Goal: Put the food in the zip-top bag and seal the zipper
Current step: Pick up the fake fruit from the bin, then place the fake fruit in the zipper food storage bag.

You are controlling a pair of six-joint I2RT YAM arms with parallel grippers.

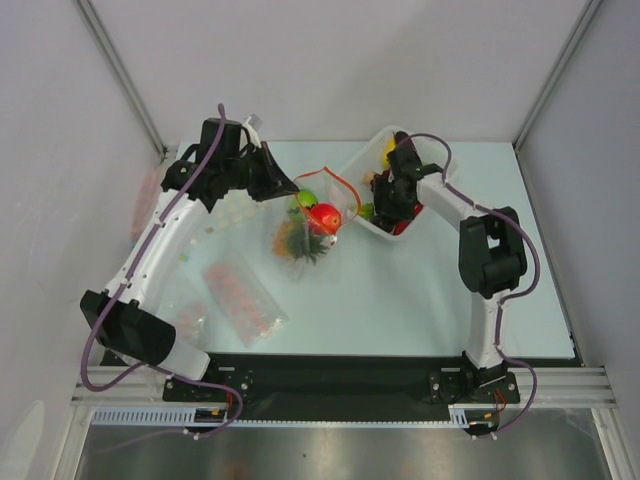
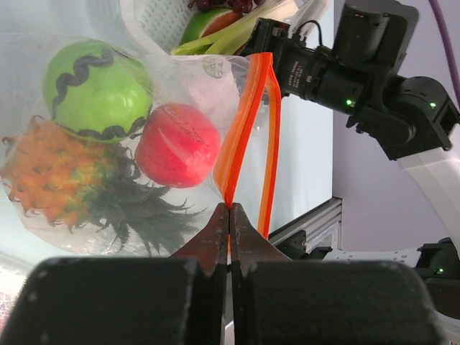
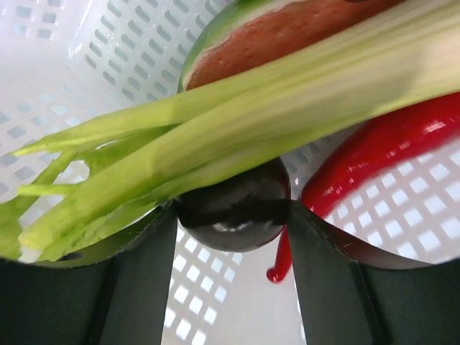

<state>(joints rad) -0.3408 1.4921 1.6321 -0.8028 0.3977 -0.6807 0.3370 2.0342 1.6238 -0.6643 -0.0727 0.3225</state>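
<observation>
The zip-top bag [image 1: 300, 232] lies mid-table and holds the orange pineapple [image 2: 50, 180], the round green fruit [image 2: 97, 86] and the round red fruit [image 2: 177, 145]. Its mouth gapes, and the two halves of the orange-red zipper [image 2: 244, 122] stand apart. My left gripper [image 2: 229, 208] is shut on one end of the zipper strip; it is also in the top view [image 1: 290, 188]. My right gripper [image 3: 233, 215] is down in the white basket [image 1: 381, 135], its jaws closed against both sides of a dark round fruit [image 3: 233, 201].
The basket [image 3: 72, 72] also holds a celery stalk [image 3: 251, 108], a red chili pepper [image 3: 381, 151] and a watermelon slice [image 3: 287, 32]. A clear packet of pink-red dots [image 1: 243, 292] and a sheet of white dots [image 1: 215, 225] lie at the left.
</observation>
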